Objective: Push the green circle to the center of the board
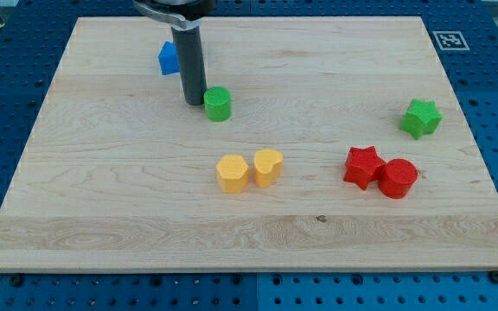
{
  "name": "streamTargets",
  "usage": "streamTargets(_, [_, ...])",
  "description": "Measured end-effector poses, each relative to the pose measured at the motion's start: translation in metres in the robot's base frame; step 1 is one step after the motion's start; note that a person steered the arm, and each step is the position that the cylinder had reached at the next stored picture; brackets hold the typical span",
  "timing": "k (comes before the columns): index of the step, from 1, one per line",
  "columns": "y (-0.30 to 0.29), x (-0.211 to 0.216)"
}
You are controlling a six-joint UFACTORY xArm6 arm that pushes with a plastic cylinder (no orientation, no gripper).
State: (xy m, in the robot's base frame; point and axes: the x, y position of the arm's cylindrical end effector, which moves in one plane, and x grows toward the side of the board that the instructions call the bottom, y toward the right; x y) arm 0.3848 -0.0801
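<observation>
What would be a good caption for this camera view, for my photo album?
My tip rests just left of the green circle on the wooden board, ready to push it toward the center.

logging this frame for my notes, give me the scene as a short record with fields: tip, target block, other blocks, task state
tip: my tip rests on the board, just to the view's left of the green circle, close to or touching it
target block: green circle, up and left of the board's centre
other blocks: blue block partly behind the rod; yellow hexagon beside yellow heart; red star touching red circle; green star near the right edge
task state: not yet at centre
</observation>
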Motion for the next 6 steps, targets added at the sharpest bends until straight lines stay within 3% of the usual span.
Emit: streamTargets(6, [0.028,0.024])
